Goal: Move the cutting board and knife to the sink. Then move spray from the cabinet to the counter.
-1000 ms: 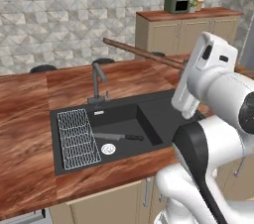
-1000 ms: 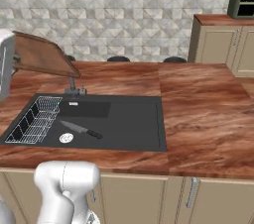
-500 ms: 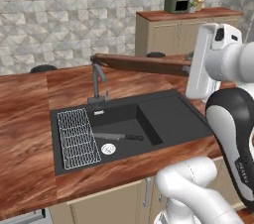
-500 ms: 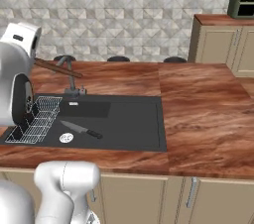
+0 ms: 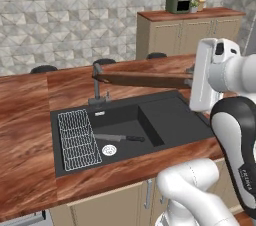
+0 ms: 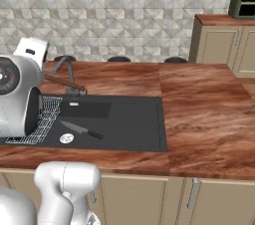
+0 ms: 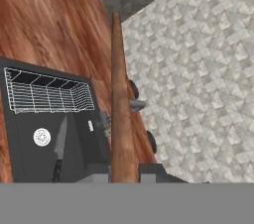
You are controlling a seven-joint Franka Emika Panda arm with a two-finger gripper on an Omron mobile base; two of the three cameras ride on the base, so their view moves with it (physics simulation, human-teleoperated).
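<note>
Gripper (image 7: 125, 172): as it clamps one end of the cutting board (image 5: 145, 80), the board now levels over the sink (image 5: 170, 120), lower than before.
Knife (image 5: 117, 138): already in the basin.
Meaning: board release comes next, likely.

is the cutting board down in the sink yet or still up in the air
In the air. The cutting board is held roughly level above the sink by the gripper; the knife lies in the basin.

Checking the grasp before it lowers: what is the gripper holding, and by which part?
The cutting board, pinched edge-on at one short end between the fingers, above the sink.
</note>
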